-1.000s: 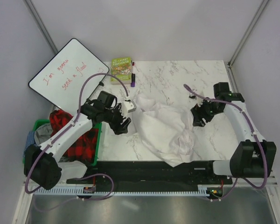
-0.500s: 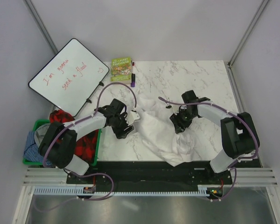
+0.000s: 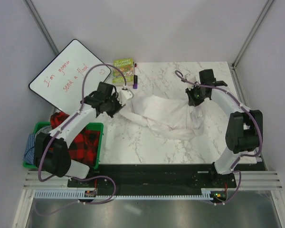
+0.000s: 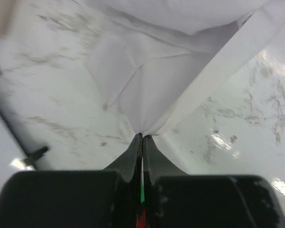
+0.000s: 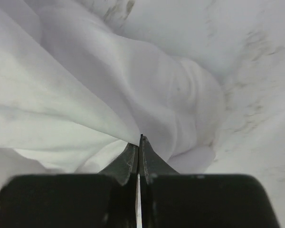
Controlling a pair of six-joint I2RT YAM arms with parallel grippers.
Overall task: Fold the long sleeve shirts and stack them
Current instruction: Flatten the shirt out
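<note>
One of the long sleeve shirts, a plain white one [image 3: 165, 116], lies stretched across the middle of the marble table [image 3: 147, 147] between my two arms. My left gripper [image 3: 119, 108] is shut on its left end; in the left wrist view the cloth [image 4: 152, 90] fans out from the closed fingertips [image 4: 142, 137]. At the shirt's right end my right gripper [image 3: 194, 100] is shut on a fold. In the right wrist view, white folds [image 5: 85, 95] bunch around the closed tips [image 5: 141, 138].
A green bin [image 3: 99, 142] at the left table edge holds a red plaid cloth [image 3: 80, 145], with a blue cloth [image 3: 30, 145] beside it. A whiteboard [image 3: 69, 76] leans at the back left. A green book [image 3: 123, 70] and a purple marker [image 3: 135, 81] lie at the back.
Both grippers have closed on the white shirt and pulled toward the back and apart. The crumpled heap is now drawn out into a long band across the table.
</note>
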